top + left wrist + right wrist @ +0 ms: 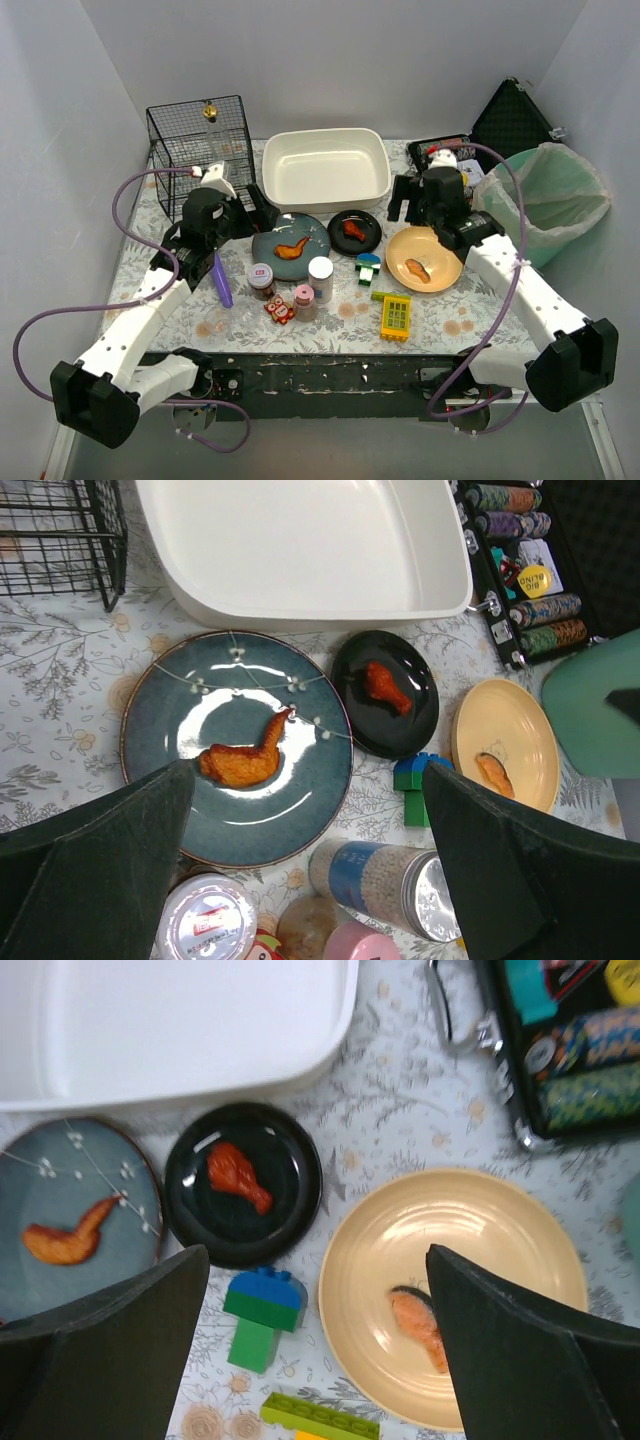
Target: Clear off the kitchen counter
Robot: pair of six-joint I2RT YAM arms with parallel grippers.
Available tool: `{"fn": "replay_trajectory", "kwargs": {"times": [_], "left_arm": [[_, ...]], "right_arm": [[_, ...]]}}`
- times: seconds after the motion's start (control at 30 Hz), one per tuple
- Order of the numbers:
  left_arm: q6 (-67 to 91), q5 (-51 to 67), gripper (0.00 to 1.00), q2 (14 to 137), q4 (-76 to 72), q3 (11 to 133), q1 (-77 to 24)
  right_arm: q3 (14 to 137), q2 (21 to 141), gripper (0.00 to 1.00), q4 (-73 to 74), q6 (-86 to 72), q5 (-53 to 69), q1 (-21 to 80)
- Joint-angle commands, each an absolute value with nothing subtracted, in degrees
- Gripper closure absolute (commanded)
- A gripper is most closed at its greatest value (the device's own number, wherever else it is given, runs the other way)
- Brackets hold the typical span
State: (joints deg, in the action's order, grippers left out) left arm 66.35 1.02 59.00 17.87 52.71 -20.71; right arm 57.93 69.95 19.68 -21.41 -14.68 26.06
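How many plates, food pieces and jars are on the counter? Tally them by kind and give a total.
Plates: 3 - blue plate, black plate, yellow plate
Food pieces: 3 - wing, drumstick, salmon
Jars: 3 - white-lidded jar, tall jar, pink-lidded jar
Total: 9

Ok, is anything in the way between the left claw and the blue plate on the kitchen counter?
Nothing visible. The left claw hangs open above the blue plate on the kitchen counter; only the chicken wing lies on it. The jars stand beside its near rim.
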Motion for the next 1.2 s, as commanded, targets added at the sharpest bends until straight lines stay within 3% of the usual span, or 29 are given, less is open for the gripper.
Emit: {"fn": "replay_trajectory", "kwargs": {"times": [0.0,0.37,0.7,1.17], "left_arm": [[66.36,-2.28,0.02,60.03,16.96,54.58,-24.51],[61.96,-7.99,0.02,66.79,18.1,57.3,-39.01],[65.91,-15.9,0.02,71.54,21.44,58.1,-48.59],[68.47,-18.81,0.02,75.67,23.99,58.27,-52.91]], "right_arm": [[70.99,70.05,0.02,29.6,-18.2,-19.33,26.1],[85.16,70.23,0.02,41.48,-19.07,-18.02,23.91],[82.97,68.91,0.02,40.87,-18.9,-16.35,22.41],[80.6,68.12,0.02,39.38,-19.25,-14.15,21.36]]}}
